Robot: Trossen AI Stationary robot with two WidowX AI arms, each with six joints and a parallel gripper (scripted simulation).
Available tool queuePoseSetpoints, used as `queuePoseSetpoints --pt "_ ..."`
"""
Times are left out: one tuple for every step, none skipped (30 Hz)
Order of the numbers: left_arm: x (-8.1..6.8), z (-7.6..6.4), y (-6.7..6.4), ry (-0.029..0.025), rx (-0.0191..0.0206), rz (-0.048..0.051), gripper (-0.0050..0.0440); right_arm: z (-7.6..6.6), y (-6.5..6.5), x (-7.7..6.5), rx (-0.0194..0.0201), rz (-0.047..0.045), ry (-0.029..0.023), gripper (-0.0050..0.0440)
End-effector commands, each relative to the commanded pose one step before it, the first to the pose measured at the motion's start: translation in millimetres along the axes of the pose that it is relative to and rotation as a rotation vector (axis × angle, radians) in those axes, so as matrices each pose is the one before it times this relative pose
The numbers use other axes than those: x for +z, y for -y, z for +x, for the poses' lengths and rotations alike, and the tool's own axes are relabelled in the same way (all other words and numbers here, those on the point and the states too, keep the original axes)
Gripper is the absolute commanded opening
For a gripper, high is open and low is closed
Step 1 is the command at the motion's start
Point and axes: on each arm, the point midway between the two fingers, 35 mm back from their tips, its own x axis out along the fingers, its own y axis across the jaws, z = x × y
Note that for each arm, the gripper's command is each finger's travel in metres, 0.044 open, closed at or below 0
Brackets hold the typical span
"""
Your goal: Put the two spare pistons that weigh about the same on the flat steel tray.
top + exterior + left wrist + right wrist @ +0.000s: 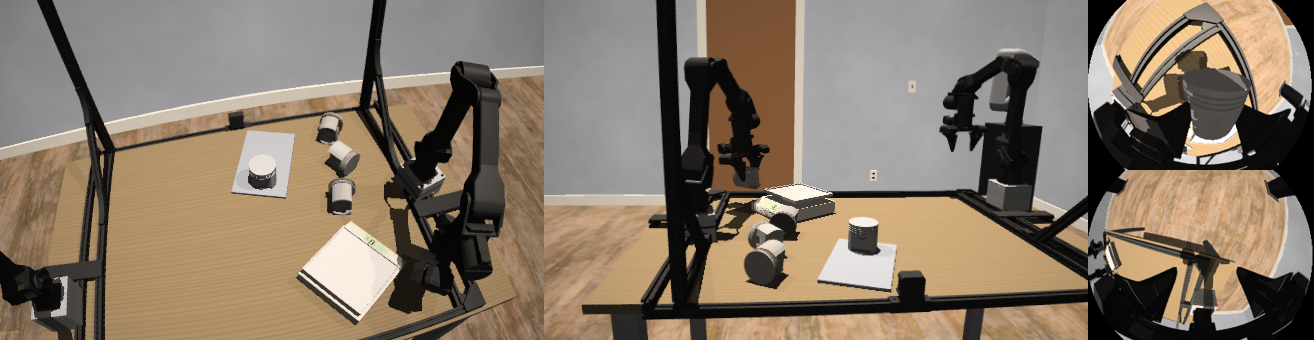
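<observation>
One piston [262,170] upright on the flat tray [270,146], three others beside it, apparently lying on their sides.

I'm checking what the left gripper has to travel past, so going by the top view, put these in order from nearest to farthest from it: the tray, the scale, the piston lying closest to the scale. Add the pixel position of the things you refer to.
1. Scale [350,272] [800,193], right beside the left gripper [425,270] [749,170].
2. Piston nearest the scale [342,196], lying between scale and tray.
3. Tray [272,145] [856,272], farthest.

The top view looks steeply down on the counter [200,240] [944,235]; the exterior view faces it from beyond the tray [270,145] [859,272], lower and closer to level, both sharing the scale [350,270] [814,207]. Each wrist view peers closely past its own claw's fingers.
</observation>
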Motion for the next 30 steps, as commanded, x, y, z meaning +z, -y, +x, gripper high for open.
queuePoseSetpoints --pt "-0.14 -14.92 7.3 0.00776 -0.03297 0.00349 0.0158 0.02 -0.18 -0.07 0.00121 -0.00038 -0.00034 0.044" --pt "0.1 -0.51 0.24 0.00023 -0.00092 0.00058 0.0158 0.0 0.0 0.0 0.0 0.0 0.0 0.044" --pt "0.09 -0.46 0.22 0.00021 -0.00083 0.00052 0.0158 0.0 0.0 0.0 0.0 0.0 0.0 0.044" --pt "0.08 -0.41 0.2 0.00019 -0.00074 0.00047 0.0158 0.0 0.0 0.0 0.0 0.0 0.0 0.044" --pt "0.07 -0.37 0.18 0.00017 -0.00067 0.00042 0.0158 0.0 0.0 0.0 0.0 0.0 0.0 0.044" --pt "0.06 -0.33 0.16 0.00015 -0.0006 0.00038 0.0158 0.0 0.0 0.0 0.0 0.0 0.0 0.044" --pt "0.06 -0.3 0.15 0.00014 -0.00054 0.00034 0.0158 0.0 0.0 0.0 0.0 0.0 0.0 0.044" --pt "0.0 0.0 0.0 0.0 0.0 0.0 0.0158 0.0 0.0 0.0 0.0 0.0 0.0 0.044" --pt "0.0 0.0 0.0 0.0 0.0 0.0 0.0158 0.0 0.0 0.0 0.0 0.0 0.0 0.044" --pt "0.05 -0.27 0.13 0.00012 -0.00049 0.00031 0.0158 0.0 0.0 0.0 0.0 0.0 0.0 0.044" --pt "0.1 -0.97 0.66 0.00057 -0.00296 0.0008 0.0158 0.0 0.0 0.0 0.0 0.0 0.0 0.044" --pt "0.09 -0.92 0.64 0.00053 -0.00283 0.00079 0.0158 0.0 0.0 0.0 0.0 0.0 0.0 0.044" --pt "0.09 -0.86 0.61 0.00049 -0.00272 0.00078 0.0158 0.0 0.0 0.0 0.0 0.0 0.0 0.044" --pt "0.08 -0.8 0.59 0.00044 -0.00259 0.00074 0.0158 0.0 0.0 0.0 0.0 0.0 0.0 0.044" --pt "0.07 -0.75 0.55 0.00038 -0.00243 0.00069 0.0158 0.0 0.0 0.0 0.0 0.0 0.0 0.044" --pt "0.06 -0.69 0.51 0.00032 -0.00224 0.00063 0.0158 0.0 0.0 0.0 0.0 0.0 0.0 0.044" --pt "-4.81 -1.3 -0.41 -0.00079 0.0027 0.02652 0.0158 0.0 0.0 0.0 0.0 0.0 0.0 0.044" --pt "-4.82 -1.3 -0.29 -0.00079 0.0027 0.02652 0.0158 0.0 0.0 0.0 0.0 0.0 0.0 0.044" --pt "-4.83 -1.29 -0.16 -0.00079 0.0027 0.02652 0.0158 0.0 0.0 0.0 0.0 0.0 0.0 0.044" --pt "-4.83 -1.29 -0.04 -0.00079 0.0027 0.02652 0.0158 0.0 0.0 0.0 0.0 0.0 0.0 0.044" --pt "-4.83 -1.29 0.09 -0.00079 0.0027 0.02652 0.0158 0.0 0.0 0.0 0.0 0.0 0.0 0.044" --pt "-4.83 -1.28 0.21 -0.00079 0.0027 0.02652 0.0158 0.0 0.0 0.0 0.0 0.0 0.0 0.044" --pt "-4.82 -1.28 0.33 -0.00079 0.0027 0.02652 0.0158 0.0 0.0 0.0 0.0 0.0 0.0 0.044" --pt "-4.81 -1.28 0.46 -0.00079 0.0027 0.02652 0.0158 0.0 0.0 0.0 0.0 0.0 0.0 0.044" --pt "0.0 0.0 0.0 0.0 0.0 0.0 0.0158 0.0 0.0 0.0 0.0 0.0 0.0 0.044" --pt "0.0 0.0 0.0 0.0 0.0 0.0 0.0158 0.0 0.0 0.0 0.0 0.0 0.0 0.044" --pt "-4.8 -1.27 0.58 -0.00079 0.0027 0.02652 0.0158 0.0 0.0 0.0 0.0 0.0 0.0 0.044" --pt "-4.78 -1.27 0.71 -0.00079 0.0027 0.02652 0.0158 0.0 0.0 0.0 0.0 0.0 0.0 0.044" --pt "-4.76 -1.27 0.83 -0.00079 0.0027 0.02652 0.0158 0.0 0.0 0.0 0.0 0.0 0.0 0.044" --pt "-4.74 -1.27 0.95 -0.00079 0.0027 0.02652 0.0158 0.0 0.0 0.0 0.0 0.0 0.0 0.044"
